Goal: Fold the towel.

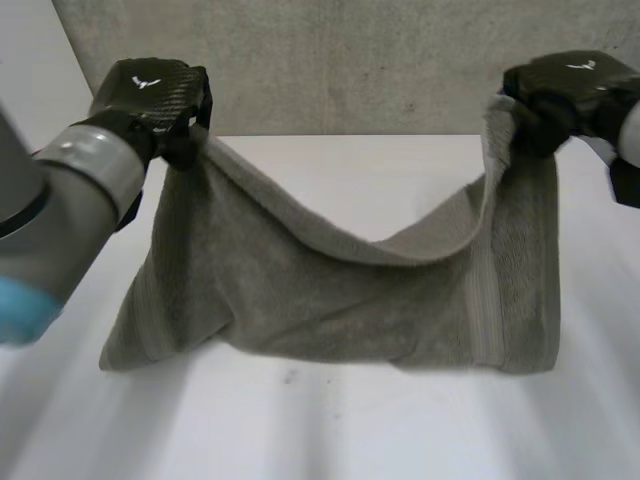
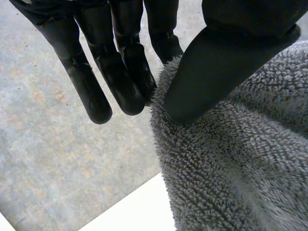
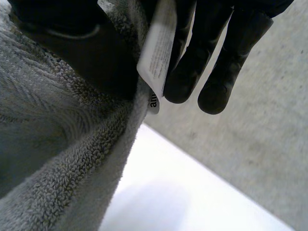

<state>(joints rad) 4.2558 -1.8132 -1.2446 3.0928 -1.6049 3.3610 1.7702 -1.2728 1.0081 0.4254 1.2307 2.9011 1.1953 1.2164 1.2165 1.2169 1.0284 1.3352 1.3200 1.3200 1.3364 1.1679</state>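
The left hand (image 1: 150,90) and the right hand (image 1: 565,90) each pinch a top corner of the grey towel (image 1: 330,300) between thumb and fingers. They hold it up and apart so it sags in the middle with its lower edge hanging above the white table (image 1: 320,430), probably to square it before one half is laid over the other. A white label (image 3: 156,53) sticks out by the right hand's fingers, and a rough grey wall (image 1: 350,60) stands behind the table.
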